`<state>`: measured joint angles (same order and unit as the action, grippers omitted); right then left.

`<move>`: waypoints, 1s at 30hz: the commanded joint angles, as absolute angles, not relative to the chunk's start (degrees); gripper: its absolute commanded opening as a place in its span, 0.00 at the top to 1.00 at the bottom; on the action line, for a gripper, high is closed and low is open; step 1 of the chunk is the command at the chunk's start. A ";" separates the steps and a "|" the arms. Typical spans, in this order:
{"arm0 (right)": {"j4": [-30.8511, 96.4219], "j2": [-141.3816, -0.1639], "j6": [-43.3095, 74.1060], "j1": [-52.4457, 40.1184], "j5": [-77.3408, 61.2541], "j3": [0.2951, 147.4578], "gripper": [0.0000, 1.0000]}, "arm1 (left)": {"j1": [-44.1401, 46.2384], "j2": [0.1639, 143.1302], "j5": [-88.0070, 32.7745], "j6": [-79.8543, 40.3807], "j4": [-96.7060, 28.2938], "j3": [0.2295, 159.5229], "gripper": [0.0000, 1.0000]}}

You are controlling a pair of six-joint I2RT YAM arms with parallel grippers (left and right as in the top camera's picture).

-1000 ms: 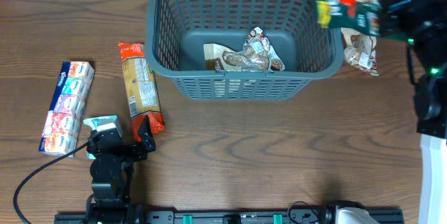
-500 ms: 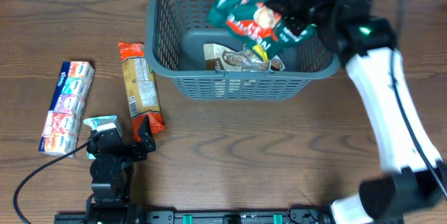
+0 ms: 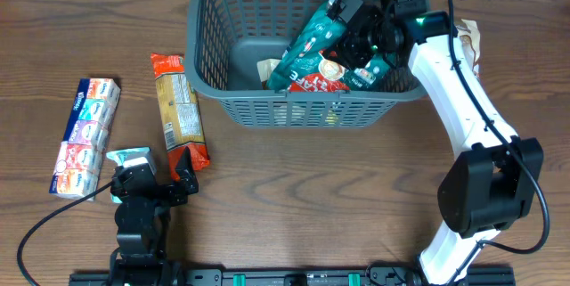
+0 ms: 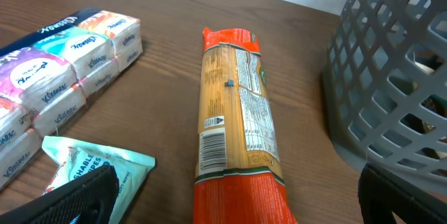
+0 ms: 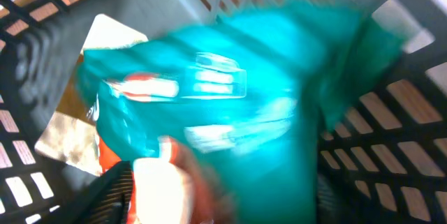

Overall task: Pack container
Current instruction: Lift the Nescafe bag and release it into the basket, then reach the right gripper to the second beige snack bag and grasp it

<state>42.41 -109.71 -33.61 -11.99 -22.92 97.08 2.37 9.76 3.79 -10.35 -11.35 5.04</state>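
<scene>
One table (image 3: pixel 312 206): dark wood grain, flat and matte; much free room at the front and centre; past the far edge only a white strip, nothing more of the room visible.
Container (image 3: pixel 267 108): at the far middle of the table, upright, mouth up.
Container handling: probably stiff and light for such size, not fragile; likely easy to slide on the wood if pushed.
Container hold: best by the thick rim or through the wall slots.
Right gripper (image 3: pixel 354 38): low inside the right part of the container, fingers apart on both sides of the bag; wrist view blurred, so holding or already letting go impossible to tell.
Green snack bag (image 3: pixel 312 54): inside the container, tilted over a brown packet (image 3: pixel 269 69); probably soft and slippery.
Pasta packet (image 3: pixel 178 108): flat on the table, just left of the container.
Tissue pack (image 3: pixel 85 134): further left, well apart from the container.
Left gripper (image 4: pixel 237 189): front left, fingers wide apart, nothing held.
Small teal packet (image 4: pixel 91 165): just beside the left finger.
</scene>
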 commanded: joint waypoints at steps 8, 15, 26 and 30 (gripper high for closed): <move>42.74 -99.46 -24.27 -12.51 -16.56 108.97 0.29 | 2.55 9.98 3.62 -10.44 -11.94 3.97 0.01; 42.54 -91.92 -8.56 -9.43 8.80 115.57 0.21 | 2.55 10.00 3.62 -10.44 -11.92 3.97 0.01; 55.16 -97.23 5.98 8.73 4.80 115.55 0.15 | 2.55 9.98 3.62 -10.44 -11.92 3.97 0.01; 57.06 -103.37 5.85 11.29 4.03 115.55 0.14 | 2.55 9.98 3.62 -10.44 -11.90 3.97 0.01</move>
